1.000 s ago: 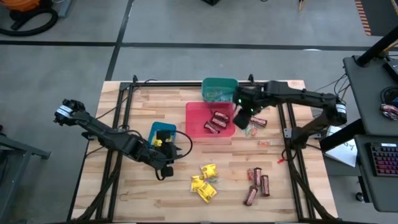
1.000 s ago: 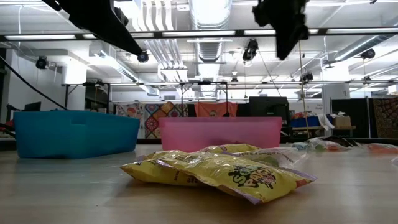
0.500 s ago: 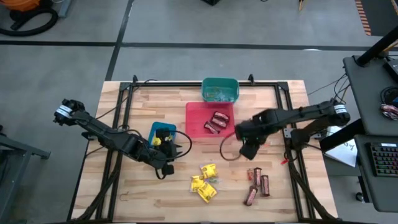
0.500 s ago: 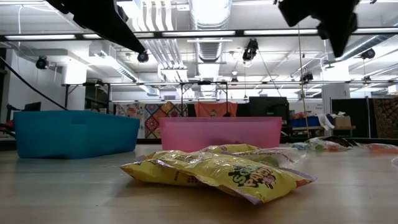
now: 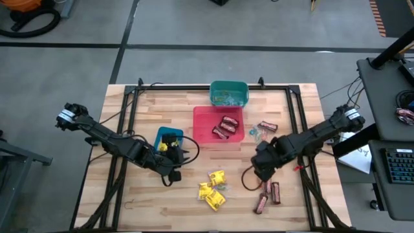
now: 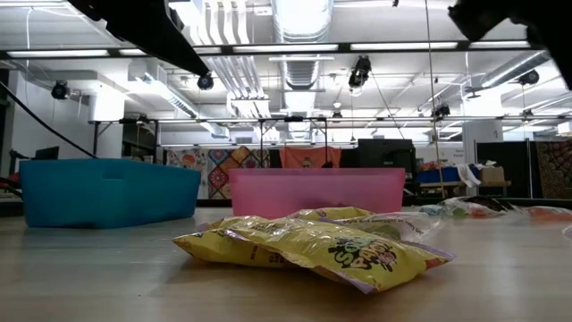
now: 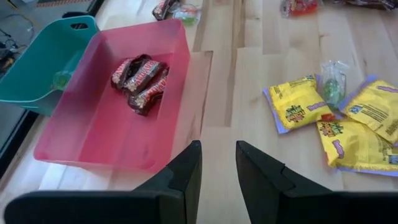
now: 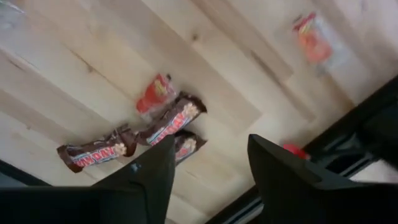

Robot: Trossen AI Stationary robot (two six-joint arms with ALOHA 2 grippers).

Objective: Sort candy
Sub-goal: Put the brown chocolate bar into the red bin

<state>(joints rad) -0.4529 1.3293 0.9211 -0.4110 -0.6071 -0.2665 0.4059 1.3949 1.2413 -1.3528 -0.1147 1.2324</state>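
Right fingers: I see them spread apart with nothing between them, right gripper [image 5: 262, 169] hanging over the chocolate bars [image 8: 134, 136] near the table's front right
Change: a second ago I had this gripper back by the teal bin [image 5: 229, 93]; now it has swung forward past the red bin [image 5: 218, 125]
Left fingers: narrow gap in the wrist view, nothing visibly held; left gripper [image 5: 171, 173] unmoved beside the blue bin [image 5: 169, 138]
Candy: yellow packets [image 5: 212, 188] between the two grippers; small pieces possibly in the teal bin, too tiny to confirm
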